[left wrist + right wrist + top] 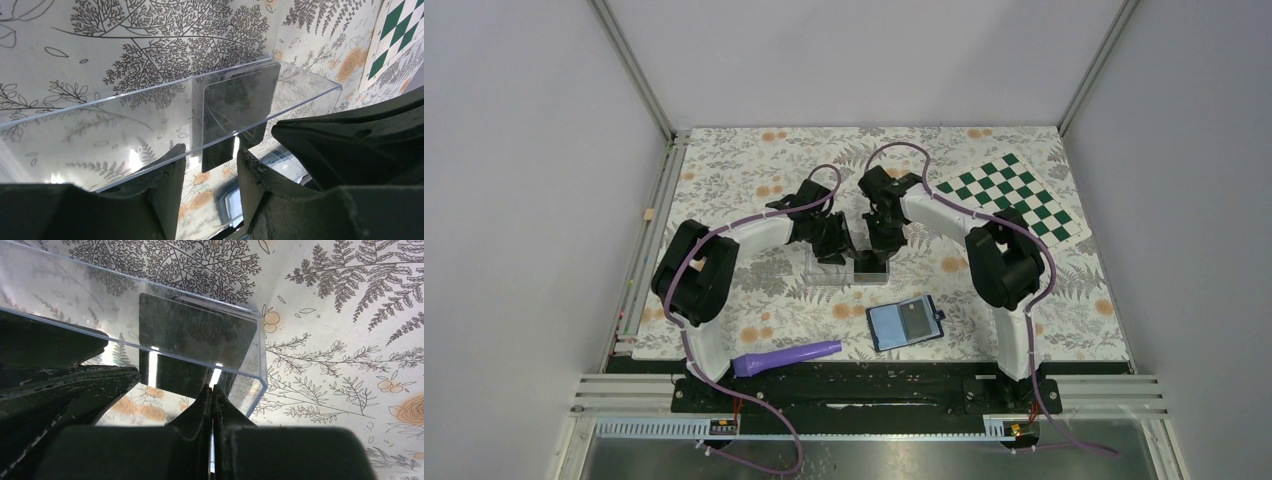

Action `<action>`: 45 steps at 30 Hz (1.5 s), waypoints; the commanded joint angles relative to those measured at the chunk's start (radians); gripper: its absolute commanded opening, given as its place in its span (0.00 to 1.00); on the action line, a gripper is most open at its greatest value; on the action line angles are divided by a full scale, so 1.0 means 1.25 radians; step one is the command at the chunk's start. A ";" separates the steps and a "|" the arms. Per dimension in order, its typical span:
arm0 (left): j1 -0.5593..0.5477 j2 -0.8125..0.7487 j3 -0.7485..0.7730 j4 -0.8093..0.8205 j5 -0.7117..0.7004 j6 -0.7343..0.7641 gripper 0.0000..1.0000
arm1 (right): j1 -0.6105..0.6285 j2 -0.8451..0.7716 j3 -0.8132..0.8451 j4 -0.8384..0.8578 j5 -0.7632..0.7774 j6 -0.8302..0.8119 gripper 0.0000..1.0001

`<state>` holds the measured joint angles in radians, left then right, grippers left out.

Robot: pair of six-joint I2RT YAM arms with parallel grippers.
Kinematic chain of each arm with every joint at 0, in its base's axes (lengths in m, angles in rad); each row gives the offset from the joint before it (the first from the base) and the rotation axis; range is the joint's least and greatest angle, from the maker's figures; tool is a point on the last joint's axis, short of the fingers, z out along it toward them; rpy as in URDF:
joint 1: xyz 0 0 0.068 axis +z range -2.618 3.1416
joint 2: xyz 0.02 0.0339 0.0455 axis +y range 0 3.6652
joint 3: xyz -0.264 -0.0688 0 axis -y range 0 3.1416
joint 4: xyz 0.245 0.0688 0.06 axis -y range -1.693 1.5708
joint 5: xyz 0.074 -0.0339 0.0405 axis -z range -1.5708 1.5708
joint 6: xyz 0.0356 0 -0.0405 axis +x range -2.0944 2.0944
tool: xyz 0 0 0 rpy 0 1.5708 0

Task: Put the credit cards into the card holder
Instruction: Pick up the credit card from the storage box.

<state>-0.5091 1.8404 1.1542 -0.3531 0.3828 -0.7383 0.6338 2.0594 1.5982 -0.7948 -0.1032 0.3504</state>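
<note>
Thin dark rectangular credit cards (235,105) are straddled by the parted left pincer (211,156); the right pincer (212,390) is pressed together alongside.

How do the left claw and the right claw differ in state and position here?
The left claw is open, a dark credit card showing through its gap; the right claw is shut. The left claw is at the clear box's left part, the right claw at its right end. Both are at that box.

Dark credit cards (190,330) inside clear box (75,305); right end effector (212,390) pinched together just below.
</note>
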 commanded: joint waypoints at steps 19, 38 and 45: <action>-0.032 0.089 0.043 0.024 0.045 -0.035 0.39 | 0.071 0.079 -0.025 -0.008 0.127 0.085 0.00; -0.063 0.054 0.004 -0.061 -0.129 -0.002 0.42 | 0.072 0.058 -0.071 0.030 0.032 0.126 0.00; -0.067 0.025 -0.044 -0.026 -0.152 -0.014 0.42 | 0.070 0.053 -0.082 0.032 0.033 0.130 0.00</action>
<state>-0.5926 1.8622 1.1481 -0.3584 0.2554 -0.7555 0.7071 2.0842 1.5478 -0.7662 -0.0666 0.4988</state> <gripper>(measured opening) 0.418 0.017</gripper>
